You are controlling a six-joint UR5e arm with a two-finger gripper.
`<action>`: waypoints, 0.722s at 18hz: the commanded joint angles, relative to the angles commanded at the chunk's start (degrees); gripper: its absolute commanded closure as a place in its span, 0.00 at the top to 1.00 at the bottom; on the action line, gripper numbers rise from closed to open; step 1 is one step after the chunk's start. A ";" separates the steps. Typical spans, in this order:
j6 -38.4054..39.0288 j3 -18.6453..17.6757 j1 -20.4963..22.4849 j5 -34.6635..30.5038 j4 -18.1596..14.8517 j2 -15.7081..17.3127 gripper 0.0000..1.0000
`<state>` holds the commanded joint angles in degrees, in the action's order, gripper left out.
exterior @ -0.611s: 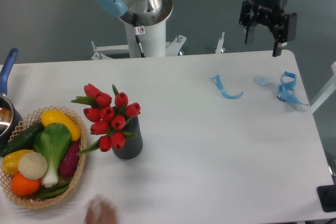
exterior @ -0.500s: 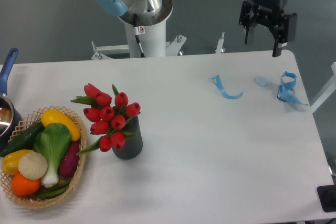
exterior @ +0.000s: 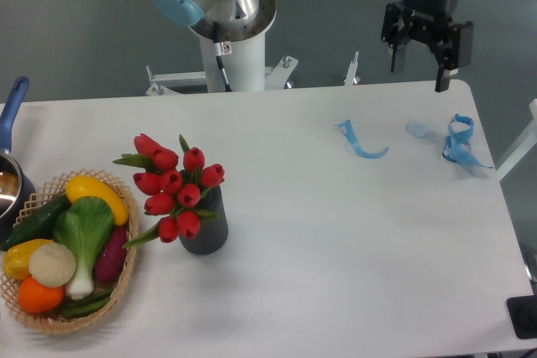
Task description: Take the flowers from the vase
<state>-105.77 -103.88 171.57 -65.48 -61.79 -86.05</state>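
Note:
The flowers (exterior: 174, 185), a bunch of red tulip buds with green leaves, stand in the vase (exterior: 205, 229), a small dark grey ribbed cylinder on the left half of the white table. The bunch leans to the left, toward the wicker basket. My gripper (exterior: 417, 75) hangs open and empty above the table's far right edge, far from the flowers, with its two dark fingers pointing down.
A wicker basket (exterior: 120, 284) of colourful vegetables sits right beside the vase at the left. A pot with a blue handle (exterior: 12, 111) is at the left edge. Blue ribbon pieces (exterior: 361, 144) (exterior: 460, 144) lie at the far right. The robot base (exterior: 228, 23) stands behind the table.
A blurred hand at the table's front edge, left of centre, has left the view. The gripper has hardly moved.

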 joint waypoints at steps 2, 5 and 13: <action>11.83 -1.24 -1.75 0.44 1.31 0.53 1.00; 23.99 -1.33 -3.87 2.89 2.55 -0.26 1.00; 35.19 -4.57 -8.78 7.99 5.09 -1.93 1.00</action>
<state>-70.58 -108.45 162.78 -57.49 -56.70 -87.97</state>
